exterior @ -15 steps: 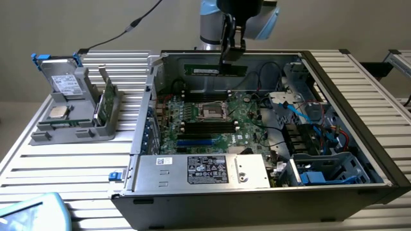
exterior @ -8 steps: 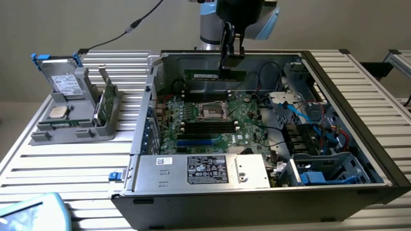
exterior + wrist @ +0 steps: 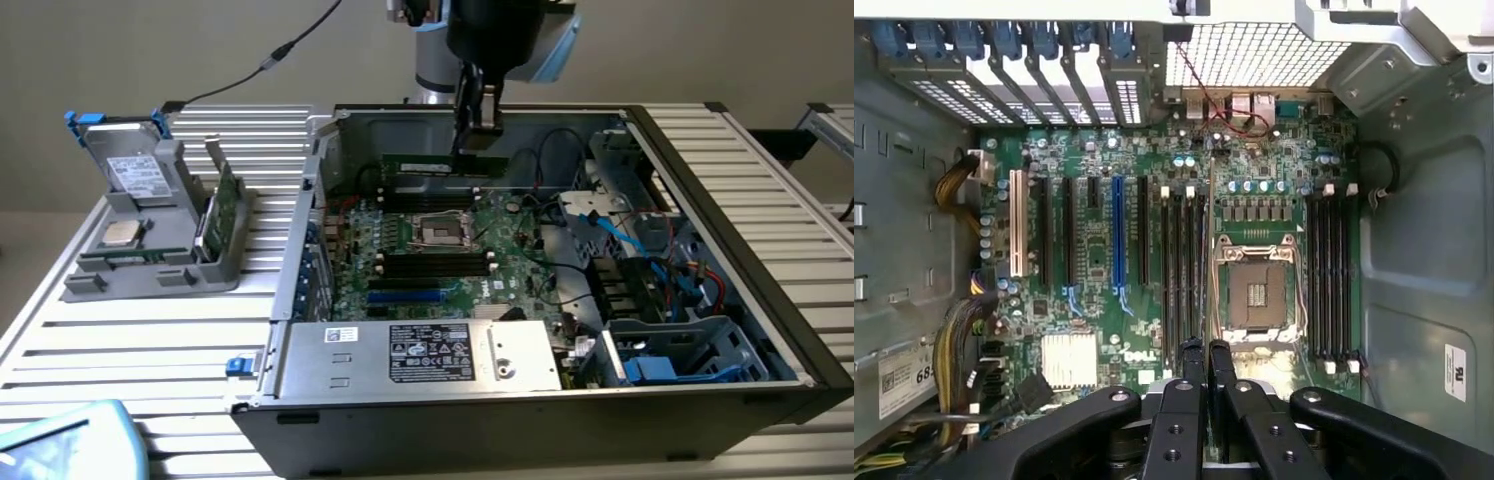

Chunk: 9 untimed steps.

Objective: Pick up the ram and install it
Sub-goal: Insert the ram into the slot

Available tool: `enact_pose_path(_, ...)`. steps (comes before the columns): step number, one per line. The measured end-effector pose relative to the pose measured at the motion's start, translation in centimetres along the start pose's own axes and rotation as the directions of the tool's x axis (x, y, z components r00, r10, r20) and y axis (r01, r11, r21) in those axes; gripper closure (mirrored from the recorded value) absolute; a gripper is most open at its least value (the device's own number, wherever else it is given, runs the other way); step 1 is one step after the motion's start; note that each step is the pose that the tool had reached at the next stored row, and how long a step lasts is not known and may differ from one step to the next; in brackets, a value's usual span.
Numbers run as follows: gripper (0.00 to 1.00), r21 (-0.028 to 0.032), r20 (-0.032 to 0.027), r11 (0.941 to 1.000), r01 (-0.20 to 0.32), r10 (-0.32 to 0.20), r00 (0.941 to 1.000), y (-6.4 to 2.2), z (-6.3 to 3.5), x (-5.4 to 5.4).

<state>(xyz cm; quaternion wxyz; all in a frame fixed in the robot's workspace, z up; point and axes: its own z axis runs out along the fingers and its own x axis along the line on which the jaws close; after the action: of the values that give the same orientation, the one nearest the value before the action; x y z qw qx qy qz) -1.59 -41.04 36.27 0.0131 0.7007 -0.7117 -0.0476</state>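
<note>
The ram [image 3: 434, 165] is a narrow green stick held level inside the open computer case [image 3: 747, 300]. My gripper [image 3: 477, 140] reaches down from above and is shut on its top edge. The stick hangs well above the black memory slots [image 3: 427, 195] on the near side of the CPU socket [image 3: 441, 230]. In the wrist view the ram [image 3: 1211, 250] shows edge-on as a thin line running out from between my shut fingers [image 3: 1184, 375]. It lies over the slots [image 3: 1184, 270] beside the socket [image 3: 1259, 290].
A grey holder [image 3: 147, 250] on the exterior view's left carries a taller green card [image 3: 220, 210] and small parts. The power supply [image 3: 414, 355] sits at the case's front. A drive cage and blue and red cables [image 3: 667, 300] fill the right side. A second slot bank [image 3: 1329, 270] flanks the socket.
</note>
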Motion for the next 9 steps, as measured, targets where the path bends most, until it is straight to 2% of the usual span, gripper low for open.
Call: enact_pose_path(9,0.87,0.0023,-0.0022,0.9997,0.025,-0.025,0.9997,-0.06,1.79,-0.1)
